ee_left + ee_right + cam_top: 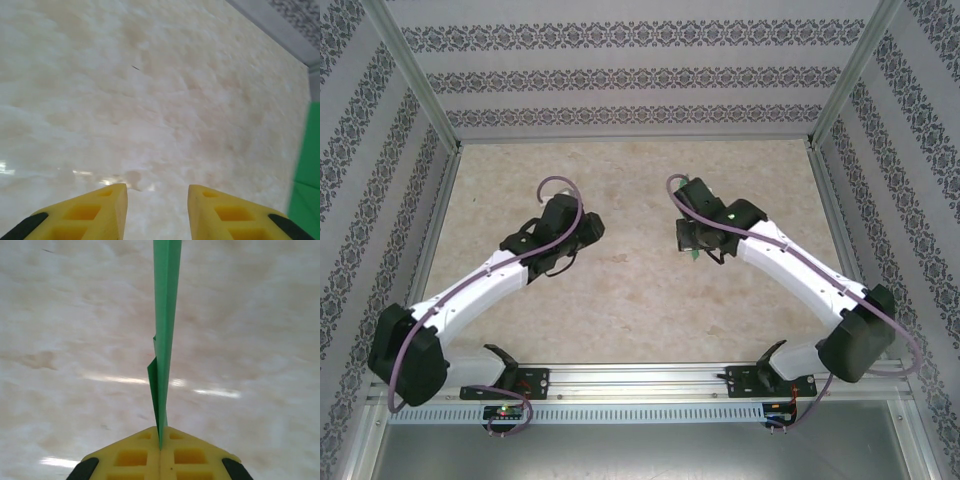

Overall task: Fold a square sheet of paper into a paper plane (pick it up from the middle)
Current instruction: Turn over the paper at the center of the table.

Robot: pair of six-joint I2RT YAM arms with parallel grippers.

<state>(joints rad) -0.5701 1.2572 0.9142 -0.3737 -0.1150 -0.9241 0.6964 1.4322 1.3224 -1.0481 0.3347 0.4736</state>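
The paper (165, 315) is plain bright green, darker green along its shaded inner fold. The left hand (157, 192) and the right hand (160, 440) both have yellow fingers with black patches at the base. The counter (630, 300) is cream, mottled with pale beige marbling. The arms (480, 280) are white with black joints, and their cables (561, 178) are dull purple. The walls (620, 75) carry bands of small dark floral ornament on white, between silver-grey frame rails (412, 75).

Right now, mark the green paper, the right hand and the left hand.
green paper (165, 315): right wrist view, the upper part of its folded edge.
right hand (161, 434): right wrist view, where its yellow fingertips meet on the paper.
left hand (157, 192): left wrist view, the gap between its open fingertips.
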